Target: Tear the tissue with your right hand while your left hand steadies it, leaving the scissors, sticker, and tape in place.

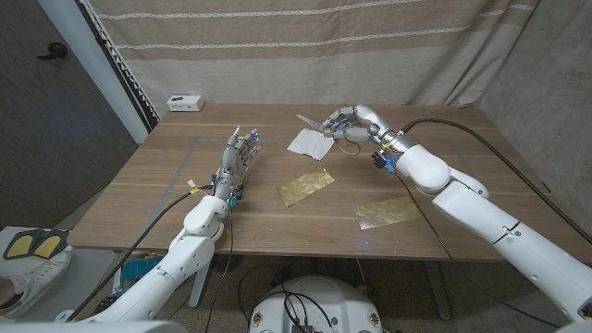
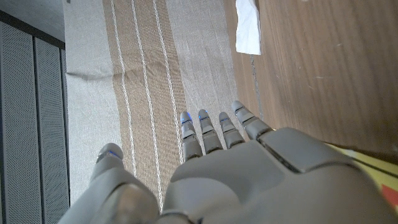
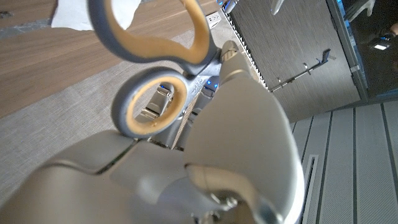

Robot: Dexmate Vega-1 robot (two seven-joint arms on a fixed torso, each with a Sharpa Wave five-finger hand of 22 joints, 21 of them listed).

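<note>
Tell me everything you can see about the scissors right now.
The scissors have grey handle loops lined in yellow-tan, seemingly plastic. The right hand holds them lifted off the table, above the white tissue, and their pale blades point toward the robot's left. The blades look closed.
</note>
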